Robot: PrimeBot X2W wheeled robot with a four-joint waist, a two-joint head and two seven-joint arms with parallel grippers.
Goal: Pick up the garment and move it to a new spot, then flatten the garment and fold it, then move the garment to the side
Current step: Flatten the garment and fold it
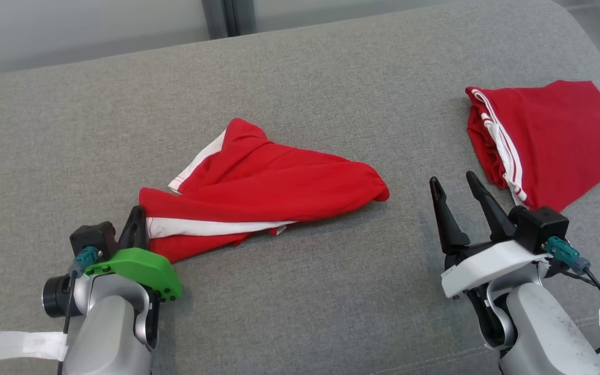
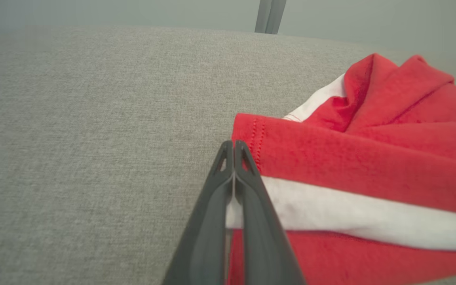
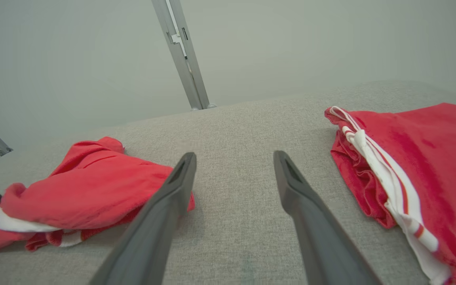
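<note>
Your left gripper (image 1: 136,216) is closed tight on the garment (image 1: 274,182), pinching the white-striped edge at the cloth's near-left corner; in the left wrist view you can see the white band caught between the 2 dark fingers. The garment lies crumpled on the gray cushion (image 1: 305,78), left of the middle, and its long axis runs from that pinched corner out to your right, ending in a rounded red tip that points toward your right gripper (image 1: 453,178). That right gripper is spread wide and holds nothing; it hovers over bare cushion, with the garment's free tip near on its left and a 2nd red garment (image 1: 550,135) lying flat just beside it on its right. So the relation that matters is this: the left arm has the near end, and the right arm is the closer one to the far end. If you want the cloth stretched for lifting or flattening, my judgement is that you reach left with the right gripper, away from the 2nd garment, so you don't snag the wrong piece.
</note>
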